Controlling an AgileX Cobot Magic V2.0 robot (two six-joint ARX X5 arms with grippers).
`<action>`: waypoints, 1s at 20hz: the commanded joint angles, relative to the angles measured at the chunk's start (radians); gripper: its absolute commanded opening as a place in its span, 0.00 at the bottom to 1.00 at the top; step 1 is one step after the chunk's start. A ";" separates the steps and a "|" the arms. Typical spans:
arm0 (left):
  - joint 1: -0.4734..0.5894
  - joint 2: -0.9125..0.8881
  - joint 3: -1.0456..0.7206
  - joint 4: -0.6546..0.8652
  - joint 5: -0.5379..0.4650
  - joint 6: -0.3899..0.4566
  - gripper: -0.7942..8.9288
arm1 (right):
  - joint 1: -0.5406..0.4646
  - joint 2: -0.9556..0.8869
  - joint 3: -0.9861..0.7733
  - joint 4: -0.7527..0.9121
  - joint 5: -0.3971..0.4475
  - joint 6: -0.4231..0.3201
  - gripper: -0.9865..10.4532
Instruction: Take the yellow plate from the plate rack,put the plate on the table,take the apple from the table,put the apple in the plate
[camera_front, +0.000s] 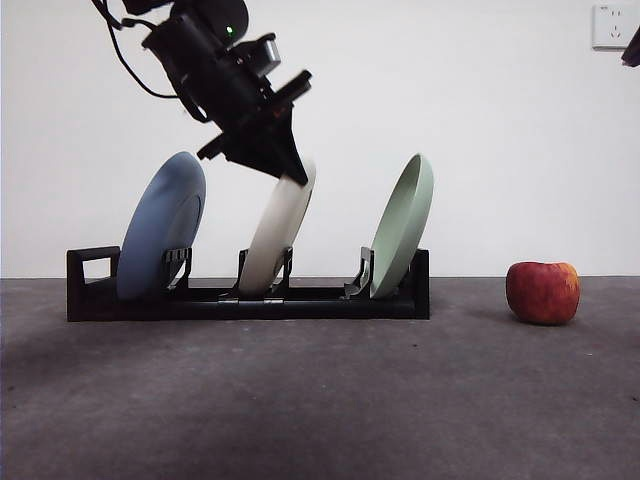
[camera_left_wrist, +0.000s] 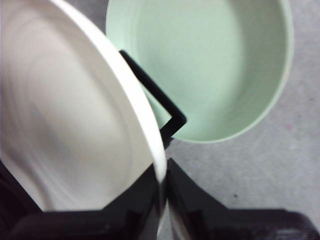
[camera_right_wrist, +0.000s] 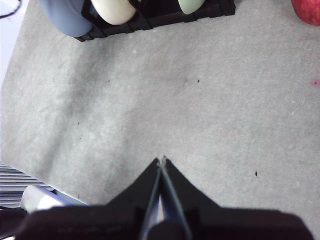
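The cream yellow plate (camera_front: 280, 232) leans in the middle slot of the black plate rack (camera_front: 250, 298) on the table (camera_front: 320, 400). My left gripper (camera_front: 288, 172) comes down from the upper left and is shut on that plate's top rim. Its wrist view shows the yellow plate (camera_left_wrist: 75, 115) with its rim pinched between the two jaws of the left gripper (camera_left_wrist: 162, 180). The red apple (camera_front: 543, 292) sits on the table to the right of the rack. My right gripper (camera_right_wrist: 162, 161) hangs shut, high over bare table, far from the apple (camera_right_wrist: 307, 10).
A blue plate (camera_front: 160, 238) leans in the rack's left slot, a pale green plate (camera_front: 404, 225) in its right slot, both close to the yellow one. The rack's loop handle (camera_front: 93, 268) is at its left end. A wall socket (camera_front: 610, 25) is on the back wall.
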 joint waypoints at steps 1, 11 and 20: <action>0.015 -0.054 -0.001 0.008 0.042 -0.003 0.07 | 0.001 0.001 0.004 0.000 -0.001 -0.006 0.09; 0.029 -0.370 -0.001 -0.098 0.280 -0.017 0.07 | 0.001 0.001 0.004 0.001 -0.001 -0.011 0.09; -0.179 -0.611 -0.012 -0.593 0.267 0.288 0.07 | 0.001 0.001 0.004 0.000 0.000 -0.007 0.09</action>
